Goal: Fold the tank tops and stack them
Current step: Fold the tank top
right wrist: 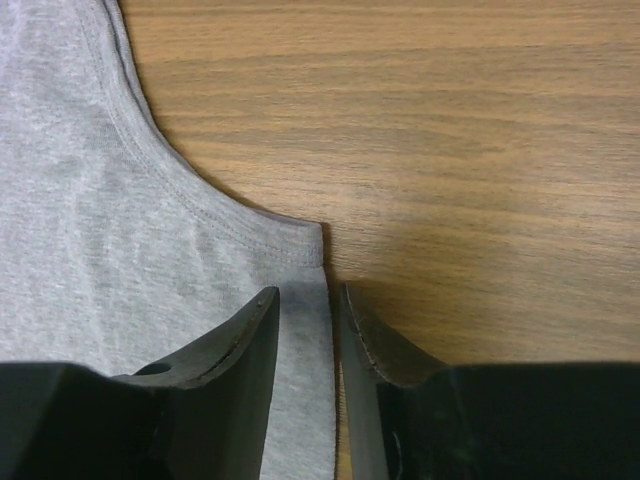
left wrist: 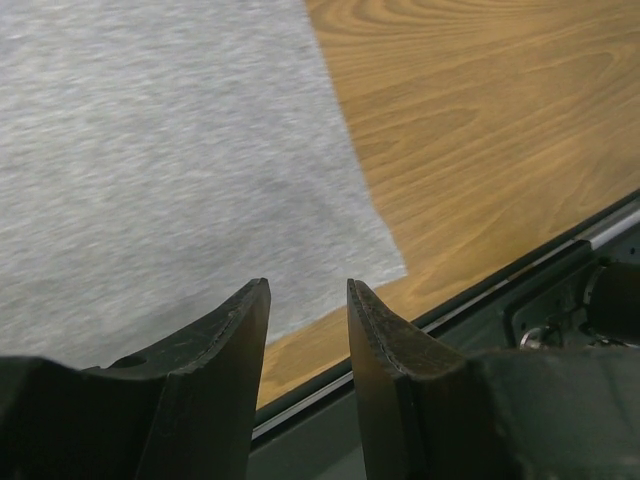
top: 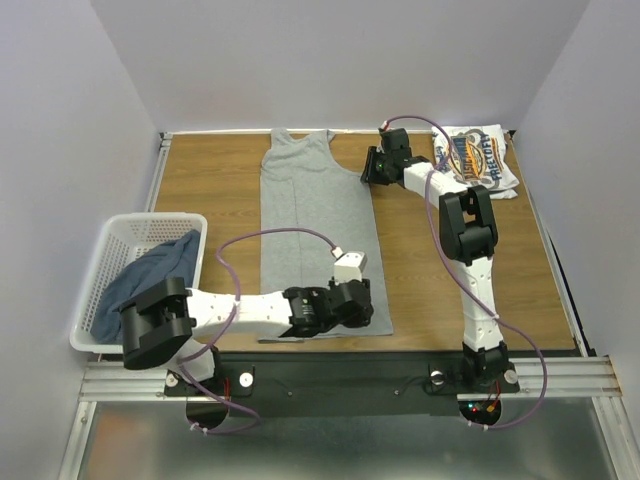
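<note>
The light grey tank top (top: 315, 230) lies flat and lengthwise on the wooden table, straps at the far edge. My left gripper (top: 366, 310) is open just above its near right hem corner; in the left wrist view (left wrist: 308, 285) grey cloth (left wrist: 150, 150) lies ahead of the empty jaws. My right gripper (top: 372, 166) is open and low at the top's right side under the armhole; its jaws (right wrist: 308, 292) straddle the cloth edge (right wrist: 100, 250). The white logo tank top (top: 478, 158) lies folded at the far right. The dark slate blue top (top: 150, 275) is bunched in the basket.
The white lattice basket (top: 110, 235) stands at the left edge of the table. A metal rail (left wrist: 520, 270) runs along the near table edge close to my left gripper. Bare wood (top: 420, 290) lies right of the grey top.
</note>
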Tool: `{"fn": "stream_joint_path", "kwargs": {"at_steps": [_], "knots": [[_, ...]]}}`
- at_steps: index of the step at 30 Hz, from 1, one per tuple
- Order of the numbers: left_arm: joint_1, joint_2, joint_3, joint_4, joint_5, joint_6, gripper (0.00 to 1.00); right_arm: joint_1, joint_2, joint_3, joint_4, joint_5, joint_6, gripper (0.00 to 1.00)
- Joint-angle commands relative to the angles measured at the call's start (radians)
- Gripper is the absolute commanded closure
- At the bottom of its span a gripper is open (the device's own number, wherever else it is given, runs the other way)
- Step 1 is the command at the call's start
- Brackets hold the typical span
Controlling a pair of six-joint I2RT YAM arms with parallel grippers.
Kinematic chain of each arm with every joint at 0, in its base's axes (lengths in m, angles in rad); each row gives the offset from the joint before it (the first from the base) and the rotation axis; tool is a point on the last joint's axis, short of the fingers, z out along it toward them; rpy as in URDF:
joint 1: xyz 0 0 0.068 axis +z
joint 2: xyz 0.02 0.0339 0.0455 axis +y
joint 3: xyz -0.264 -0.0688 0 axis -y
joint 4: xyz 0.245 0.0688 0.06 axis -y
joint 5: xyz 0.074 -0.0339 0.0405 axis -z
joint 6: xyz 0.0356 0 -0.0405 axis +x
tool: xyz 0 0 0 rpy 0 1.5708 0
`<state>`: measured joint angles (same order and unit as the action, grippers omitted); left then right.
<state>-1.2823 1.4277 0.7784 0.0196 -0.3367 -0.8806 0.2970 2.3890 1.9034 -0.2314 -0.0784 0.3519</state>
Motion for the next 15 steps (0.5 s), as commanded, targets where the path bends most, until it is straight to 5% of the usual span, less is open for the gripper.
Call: {"fn": "stream_joint_path", "kwargs": {"at_steps": [1, 15], "knots": [[-0.044, 0.059, 0.125, -0.007, -0.045, 0.017, 0.53, 0.010, 0.035, 0.028, 0.006, 0.031, -0.027, 0.65], [-0.161, 0.382, 0.397, -0.175, -0.076, 0.031, 0.47, 0.010, 0.045, 0.042, 0.006, 0.023, -0.034, 0.74]]}}
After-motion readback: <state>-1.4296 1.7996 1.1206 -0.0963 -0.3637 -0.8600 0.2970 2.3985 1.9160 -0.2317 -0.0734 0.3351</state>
